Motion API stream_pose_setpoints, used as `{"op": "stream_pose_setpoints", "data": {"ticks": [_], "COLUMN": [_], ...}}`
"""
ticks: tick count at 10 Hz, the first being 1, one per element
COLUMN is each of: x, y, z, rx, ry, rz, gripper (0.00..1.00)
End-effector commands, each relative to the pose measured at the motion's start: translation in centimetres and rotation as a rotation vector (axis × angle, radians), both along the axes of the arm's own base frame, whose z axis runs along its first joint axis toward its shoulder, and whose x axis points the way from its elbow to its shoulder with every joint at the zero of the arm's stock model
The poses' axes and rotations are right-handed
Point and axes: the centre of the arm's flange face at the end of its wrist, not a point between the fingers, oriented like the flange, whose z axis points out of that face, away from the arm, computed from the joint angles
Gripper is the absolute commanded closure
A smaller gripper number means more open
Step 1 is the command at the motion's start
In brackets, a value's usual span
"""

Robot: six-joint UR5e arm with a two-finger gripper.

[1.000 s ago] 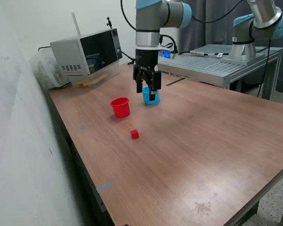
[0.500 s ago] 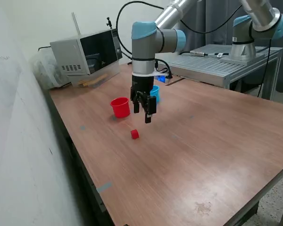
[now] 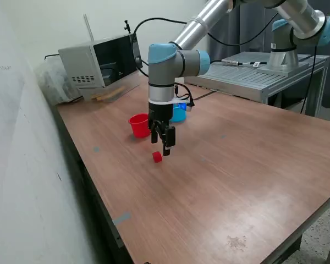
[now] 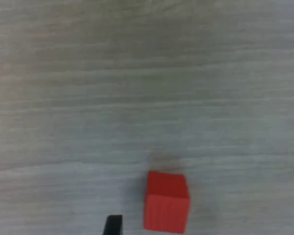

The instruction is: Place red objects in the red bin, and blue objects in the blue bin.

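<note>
One red cube (image 3: 157,157) lies alone on the counter (image 3: 236,181), and we have swung away from the blue bin (image 3: 179,113) over the last second to hang just above it. Our fingers (image 3: 166,149) are apart and hold nothing; in the wrist view the cube (image 4: 166,201) sits between the two tips, nearer one than the other. The red bin (image 3: 139,125) stands near, upright. We judge the blue drop done and this pick next, after a slight centring.
</note>
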Motion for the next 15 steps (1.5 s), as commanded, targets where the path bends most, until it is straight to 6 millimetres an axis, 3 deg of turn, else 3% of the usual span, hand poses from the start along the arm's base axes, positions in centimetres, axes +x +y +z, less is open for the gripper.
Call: {"op": "stream_pose_setpoints", "data": {"ticks": [1, 3, 7, 8, 13, 15], "x": [-1.0, -1.1, -1.2, -1.2, -1.5, -1.5], "y": [2.0, 3.2, 3.2, 3.2, 3.2, 3.4], "z": [-1.9, -2.8, -3.6, -3.7, -3.2, -1.3], "rx": [0.000, 0.000, -0.002, -0.002, 0.008, 0.015], "ry": [0.002, -0.008, 0.001, 0.002, 0.012, 0.025], "rz": [-0.025, -0.038, -0.038, -0.038, -0.029, -0.018], "gripper": [0.00, 0.00, 0.00, 1.00, 1.00, 1.00]}}
